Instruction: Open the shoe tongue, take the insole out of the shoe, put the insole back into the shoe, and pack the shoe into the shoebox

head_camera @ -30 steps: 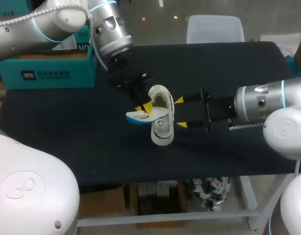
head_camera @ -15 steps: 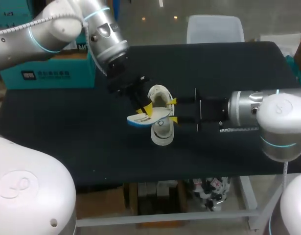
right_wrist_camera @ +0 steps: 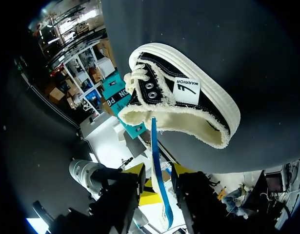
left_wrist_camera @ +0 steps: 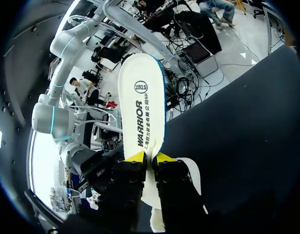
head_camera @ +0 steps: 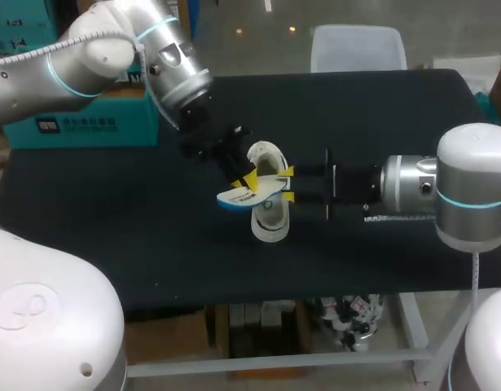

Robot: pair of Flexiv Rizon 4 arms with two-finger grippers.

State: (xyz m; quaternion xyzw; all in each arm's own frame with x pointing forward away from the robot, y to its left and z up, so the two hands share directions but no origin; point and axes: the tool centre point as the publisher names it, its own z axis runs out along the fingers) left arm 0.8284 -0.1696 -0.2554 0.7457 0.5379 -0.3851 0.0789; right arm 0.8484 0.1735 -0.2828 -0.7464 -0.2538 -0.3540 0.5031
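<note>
Insole (left_wrist_camera: 140, 107): white on top and blue underneath. It is held off the bench, slantwise over the shoe's opening, with one end sticking out past the shoe's side toward the left arm.
Shoe (right_wrist_camera: 189, 97): a black canvas low-top with a white rubber sole, cream lining and laces. It stands on its sole near the middle of the bench, with the opening facing up.
Left fingers (left_wrist_camera: 136, 157): clenched on the middle of the insole, one yellow tip on each side of it. In the head view they (head_camera: 247, 177) come down at a slant from the far left, just over the shoe.
Right fingers (right_wrist_camera: 135, 171): closing. They stand one on each side of the insole, which is seen edge-on, and a thin gap shows at both tips, so neither touches it. In the head view they (head_camera: 286, 171) reach in level from the right and stop at the shoe's side.
Shoebox (head_camera: 79, 118): teal, at the far left corner of the bench, behind the left arm and well apart from the shoe.
Bench (head_camera: 380, 122): has a black top.
</note>
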